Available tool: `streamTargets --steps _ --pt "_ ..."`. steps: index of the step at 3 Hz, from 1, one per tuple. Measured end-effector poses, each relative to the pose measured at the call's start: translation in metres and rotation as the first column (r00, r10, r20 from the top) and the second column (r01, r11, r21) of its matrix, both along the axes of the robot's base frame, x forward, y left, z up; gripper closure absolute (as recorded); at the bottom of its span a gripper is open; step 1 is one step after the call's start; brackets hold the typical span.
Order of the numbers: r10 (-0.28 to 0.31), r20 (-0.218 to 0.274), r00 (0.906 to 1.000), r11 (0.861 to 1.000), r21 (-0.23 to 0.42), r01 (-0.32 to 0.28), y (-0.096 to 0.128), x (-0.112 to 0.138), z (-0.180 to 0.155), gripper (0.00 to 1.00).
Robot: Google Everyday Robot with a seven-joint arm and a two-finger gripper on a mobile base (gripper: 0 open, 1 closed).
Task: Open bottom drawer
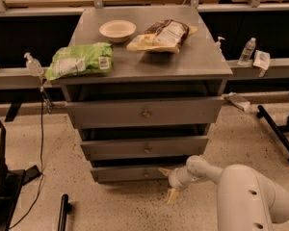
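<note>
Gripper (166,184) beside flat grey bottom drawer (127,174), jaws spread

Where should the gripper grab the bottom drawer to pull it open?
By the small round knob centred on the flat front of the bottom drawer, approached straight from the front; nothing else protrudes. The gripper sits low, right of the knob, fingers open.

gripper (168,183): fingers spread apart, just beside right end of bottom drawer (120,173) | knob (145,173): centre of bottom drawer, left of gripper | bowl (117,30), green bag (79,60), brown snack bag (163,34): well above bottom drawer
</note>
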State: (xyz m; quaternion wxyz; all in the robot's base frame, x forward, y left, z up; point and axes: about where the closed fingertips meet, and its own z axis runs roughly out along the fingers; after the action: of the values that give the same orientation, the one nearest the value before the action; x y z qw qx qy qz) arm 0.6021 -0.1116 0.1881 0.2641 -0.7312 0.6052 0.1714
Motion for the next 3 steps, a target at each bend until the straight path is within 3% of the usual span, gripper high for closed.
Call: streamTargets --steps 2,3 --pt "-0.040 0.054 0.9978 0.996 -0.082 0.044 -0.027 0.036 0.001 0.05" --pt "-0.081 0.050 0.9955 0.988 -0.128 0.086 -0.048 0.056 -0.012 0.04"
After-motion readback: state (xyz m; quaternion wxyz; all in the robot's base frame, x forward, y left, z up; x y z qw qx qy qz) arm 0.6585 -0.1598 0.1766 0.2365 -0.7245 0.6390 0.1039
